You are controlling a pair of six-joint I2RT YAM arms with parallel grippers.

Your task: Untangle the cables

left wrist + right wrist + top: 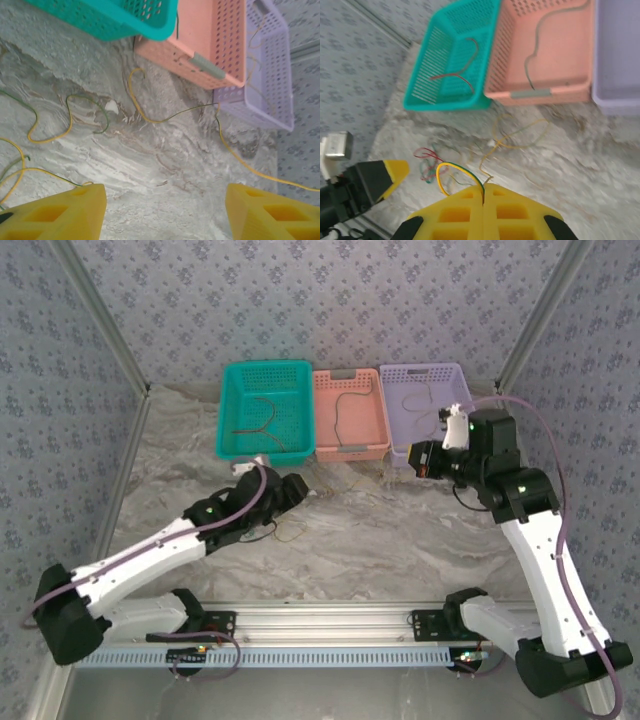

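Observation:
Loose cables lie on the marble table in front of the baskets. A yellow cable (134, 98) snakes across the left wrist view, with a yellow-green one (50, 136) to its left. My left gripper (165, 212) is open over bare table with nothing between its fingers. My right gripper (483, 192) is shut on a yellow-green cable (451, 168) that loops up out of its tips. Beyond that loop lie a red and green tangle (426, 161) and another yellow cable (520, 136). From above, the left gripper (293, 490) is near the teal basket and the right gripper (417, 459) is by the purple one.
Three baskets stand in a row at the back: teal (228, 415) holding a reddish-brown cable (262, 420), pink (383, 425) holding a grey-brown cable (343, 412), purple (460, 380) with a thin cable inside. Patterned walls close in on both sides.

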